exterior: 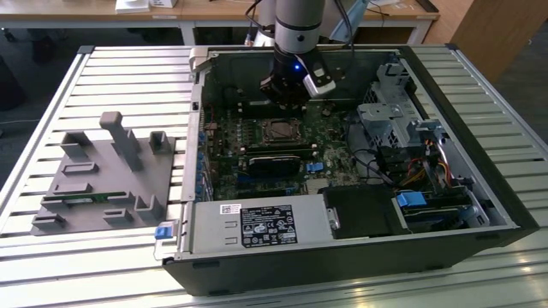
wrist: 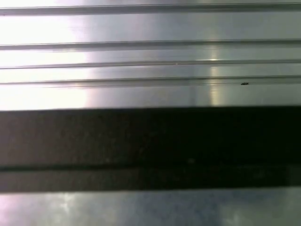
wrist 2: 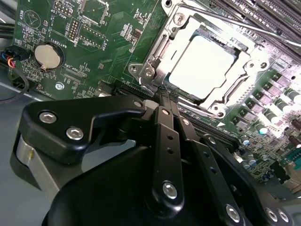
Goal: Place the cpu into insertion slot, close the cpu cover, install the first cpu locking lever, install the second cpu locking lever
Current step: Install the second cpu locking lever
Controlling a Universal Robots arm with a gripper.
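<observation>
Slatted metal bench [exterior: 102, 70], open computer case [exterior: 479, 192]. Chip [wrist 2: 202, 63] seated in socket, cover [wrist 2: 157, 59] down around it. Tool [wrist 2: 162, 101] poised just beside socket, fingers together, empty. Risk: sideways slip scraping board [wrist 2: 94, 42] components.

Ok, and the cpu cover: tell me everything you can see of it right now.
The cpu cover is a thin, shiny silvery metal frame with a square opening, lying closed and flat over the socket on the green motherboard. The pale cpu shows through the opening. Thin wire levers run beside its edges; whether they are latched is unclear. The gripper sits near the frame's corner; whether it touches is unclear.
</observation>
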